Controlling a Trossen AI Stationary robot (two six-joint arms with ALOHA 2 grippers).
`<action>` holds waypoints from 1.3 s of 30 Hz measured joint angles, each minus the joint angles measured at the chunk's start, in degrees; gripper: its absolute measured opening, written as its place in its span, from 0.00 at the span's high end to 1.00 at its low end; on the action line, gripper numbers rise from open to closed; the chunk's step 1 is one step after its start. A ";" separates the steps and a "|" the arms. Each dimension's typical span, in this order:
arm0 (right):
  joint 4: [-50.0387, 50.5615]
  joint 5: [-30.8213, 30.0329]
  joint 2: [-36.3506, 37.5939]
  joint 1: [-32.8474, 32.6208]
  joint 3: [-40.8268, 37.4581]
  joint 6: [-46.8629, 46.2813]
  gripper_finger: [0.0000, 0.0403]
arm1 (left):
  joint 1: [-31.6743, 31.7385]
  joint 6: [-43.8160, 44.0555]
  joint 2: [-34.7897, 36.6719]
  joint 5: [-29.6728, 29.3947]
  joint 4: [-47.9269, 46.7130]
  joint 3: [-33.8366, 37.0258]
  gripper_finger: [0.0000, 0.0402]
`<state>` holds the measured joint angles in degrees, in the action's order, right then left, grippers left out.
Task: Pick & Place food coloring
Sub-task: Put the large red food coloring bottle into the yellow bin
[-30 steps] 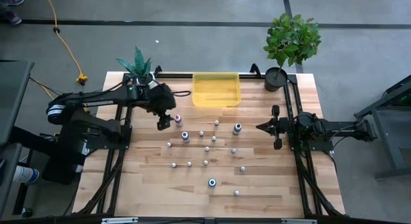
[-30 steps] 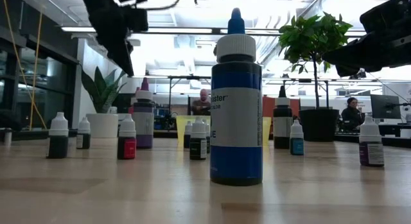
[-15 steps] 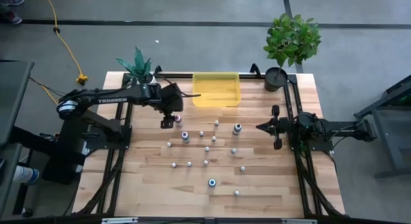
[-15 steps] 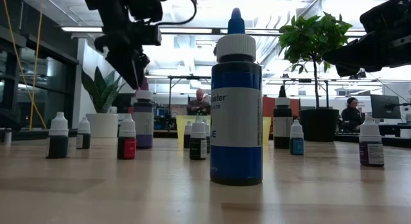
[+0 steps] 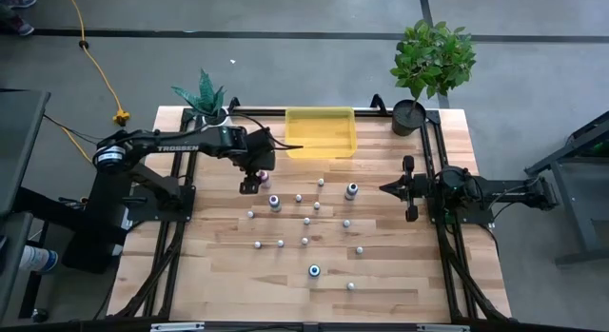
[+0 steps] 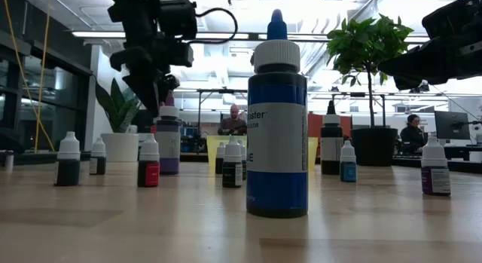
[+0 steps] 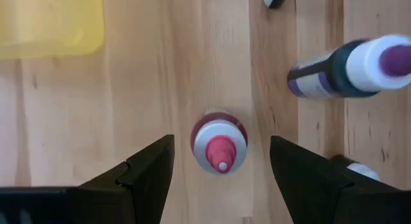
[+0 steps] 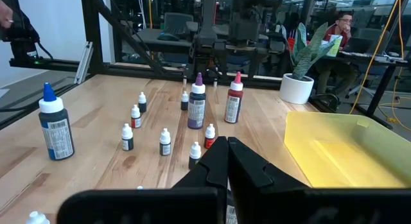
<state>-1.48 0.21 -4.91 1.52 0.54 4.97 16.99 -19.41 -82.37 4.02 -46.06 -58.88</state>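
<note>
Above pink-cap bottle (image 7: 219, 144), left hand (image 7: 221, 169) fingers apart; bottle partly hidden overhead by arm.

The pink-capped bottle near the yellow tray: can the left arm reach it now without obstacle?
Probably yes. The left tool is open, directly above the pink-capped bottle, one finger on each side. The purple-capped bottle stands aside, the yellow tray too, so straight descent seems free.
</note>
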 joint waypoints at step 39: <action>-0.02 0.00 0.00 0.02 0.00 0.00 1.00 | -0.13 4.72 -0.83 -0.40 -3.85 -3.53 0.77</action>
<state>-1.50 0.21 -4.91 1.54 0.54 4.97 16.86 -14.69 -83.20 3.62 -49.91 -62.41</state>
